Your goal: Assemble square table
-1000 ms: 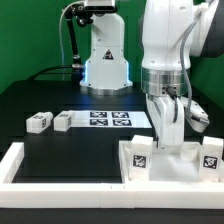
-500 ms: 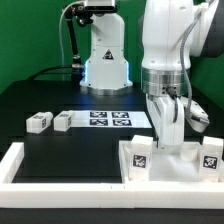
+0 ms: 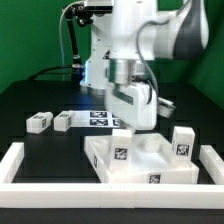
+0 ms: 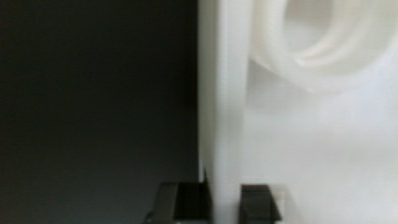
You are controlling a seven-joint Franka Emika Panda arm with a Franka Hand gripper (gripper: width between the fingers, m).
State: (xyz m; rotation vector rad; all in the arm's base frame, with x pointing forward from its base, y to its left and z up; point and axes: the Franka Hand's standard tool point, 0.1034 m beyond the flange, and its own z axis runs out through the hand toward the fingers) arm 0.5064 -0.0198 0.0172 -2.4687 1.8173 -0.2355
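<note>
The white square table panel (image 3: 150, 165) lies on the black surface near the front right. Two white tagged leg blocks stand upright on it, one at its front left corner and one at its right corner (image 3: 183, 141). Two more leg blocks (image 3: 38, 122) (image 3: 63, 121) lie loose at the exterior view's left. My gripper (image 3: 135, 124) is down on the panel's far edge. In the wrist view my gripper (image 4: 219, 203) has its dark fingers (image 4: 178, 202) on either side of the panel's raised rim (image 4: 214, 120) and is shut on it. A round socket (image 4: 329, 50) shows beside the rim.
The marker board (image 3: 103, 120) lies flat behind the panel, partly hidden by my arm. Long white bars (image 3: 50, 168) frame the front and left of the black surface. My arm's base (image 3: 95, 60) stands at the back.
My arm has swung toward the exterior view's left. The panel with its two upright legs has moved left with it and turned.
</note>
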